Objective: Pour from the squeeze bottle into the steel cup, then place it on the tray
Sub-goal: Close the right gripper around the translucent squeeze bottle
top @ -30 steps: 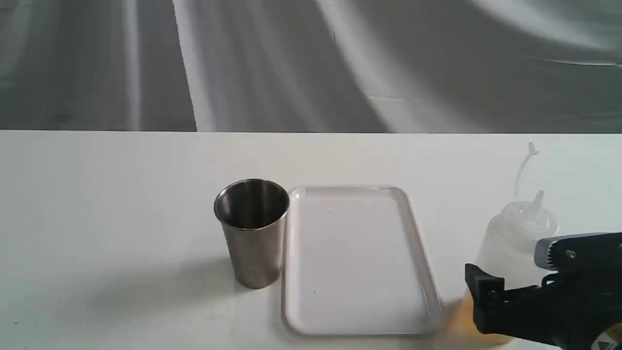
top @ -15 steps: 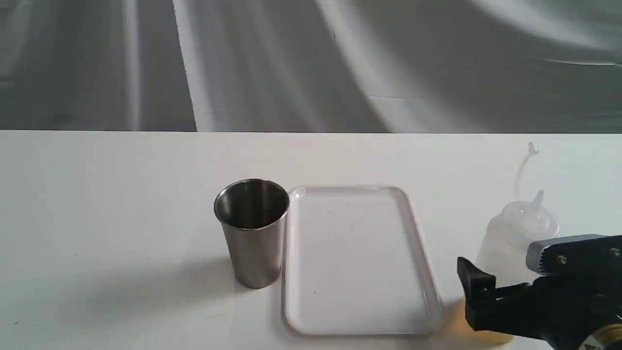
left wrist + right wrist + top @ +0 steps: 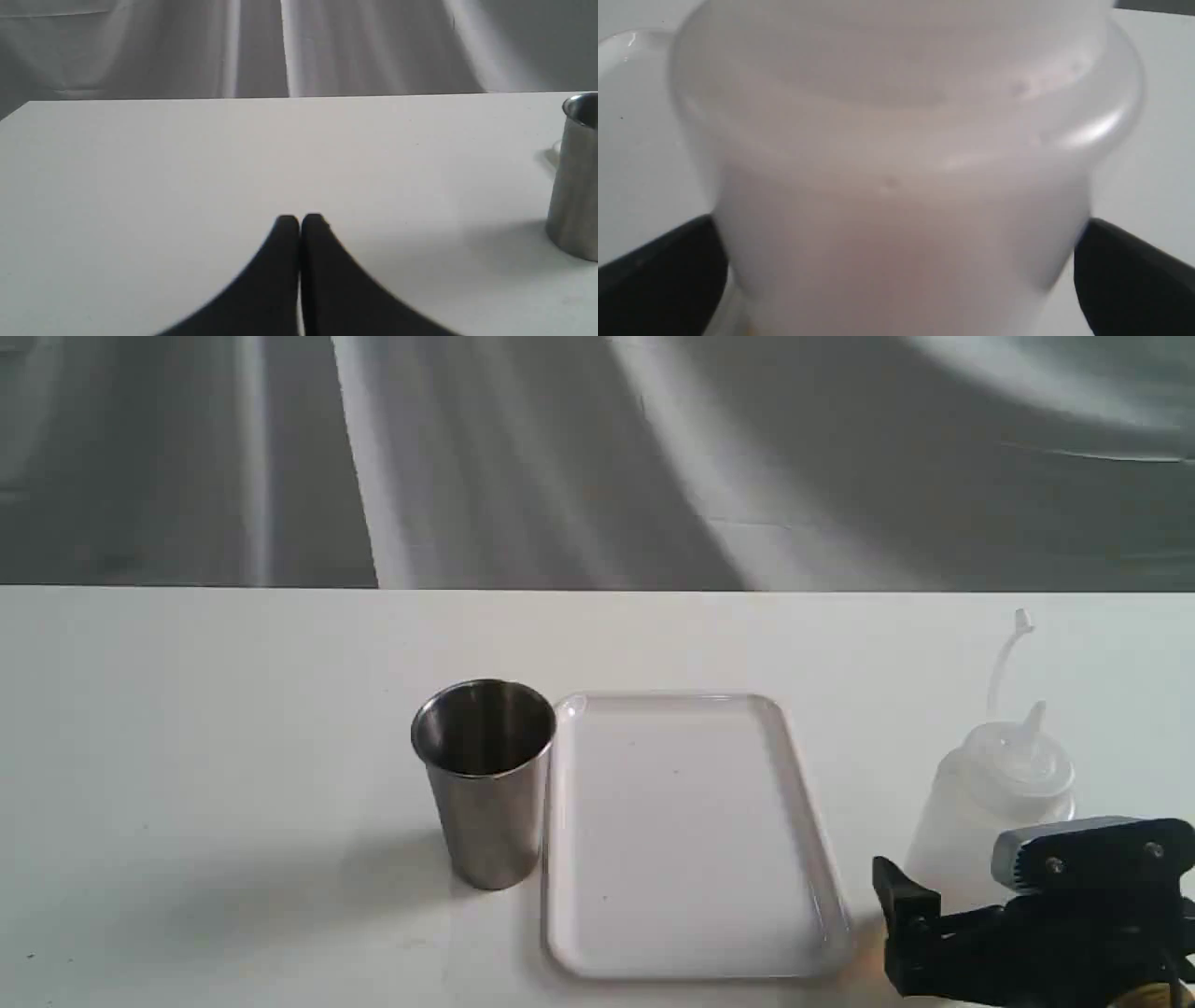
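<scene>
Two pincers: the right one is at work, the left one idle.
Right pincer (image 3: 896,280): black jaws spread wide, one on each side of the bottle body; no squeeze shows, and whether they touch it I cannot tell.
Key relation: the translucent whitish plastic squeeze bottle (image 3: 990,803), cone-nozzled, stands straight between those jaws, lower right of the exterior frame, on the white table (image 3: 187,709).
Long axis: upright, nozzle up, cap strap rising above it.
Left pincer (image 3: 299,224): closed tip to tip, empty, well up over bare table.
Steel cup (image 3: 485,784): tapered brushed tumbler, centre-left, upright, mouth open.
Tray (image 3: 681,840): flat white rectangle with a low rim, just right of the cup, between cup and bottle.
In the way: only the tray, which the bottle must be carried over.
Step in hand: likely closing for the grasp; nothing poured yet.
</scene>
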Robot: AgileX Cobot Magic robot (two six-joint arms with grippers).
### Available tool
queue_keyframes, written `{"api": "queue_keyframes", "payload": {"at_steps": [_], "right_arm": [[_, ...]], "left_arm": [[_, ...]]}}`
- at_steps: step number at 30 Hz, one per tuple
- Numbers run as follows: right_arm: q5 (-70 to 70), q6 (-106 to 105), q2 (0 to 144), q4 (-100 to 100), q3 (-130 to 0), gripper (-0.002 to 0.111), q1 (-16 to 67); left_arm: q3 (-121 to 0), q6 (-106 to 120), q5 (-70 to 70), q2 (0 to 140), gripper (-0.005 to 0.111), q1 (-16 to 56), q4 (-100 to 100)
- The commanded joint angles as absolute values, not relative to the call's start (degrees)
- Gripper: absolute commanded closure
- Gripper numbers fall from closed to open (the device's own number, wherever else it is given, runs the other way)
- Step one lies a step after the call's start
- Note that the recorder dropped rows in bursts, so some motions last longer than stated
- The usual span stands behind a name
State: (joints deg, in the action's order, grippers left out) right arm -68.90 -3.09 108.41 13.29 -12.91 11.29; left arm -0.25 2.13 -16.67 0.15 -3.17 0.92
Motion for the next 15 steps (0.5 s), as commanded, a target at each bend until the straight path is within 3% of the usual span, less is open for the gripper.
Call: {"api": "queue_keyframes", "payload": {"at_steps": [1, 15], "right_arm": [[-69.96, -2.55, 110.32, 12.55, -12.85, 0.003, 11.40], [-69.96, -1.45, 112.55, 13.23, -17.33, 0.003, 11.40]], "left_arm": [[0.00, 1.98, -16.25, 0.00, 0.107, -2.71, 0.96], [0.00, 1.86, -16.25, 0.00, 0.107, -2.71, 0.96]]}}
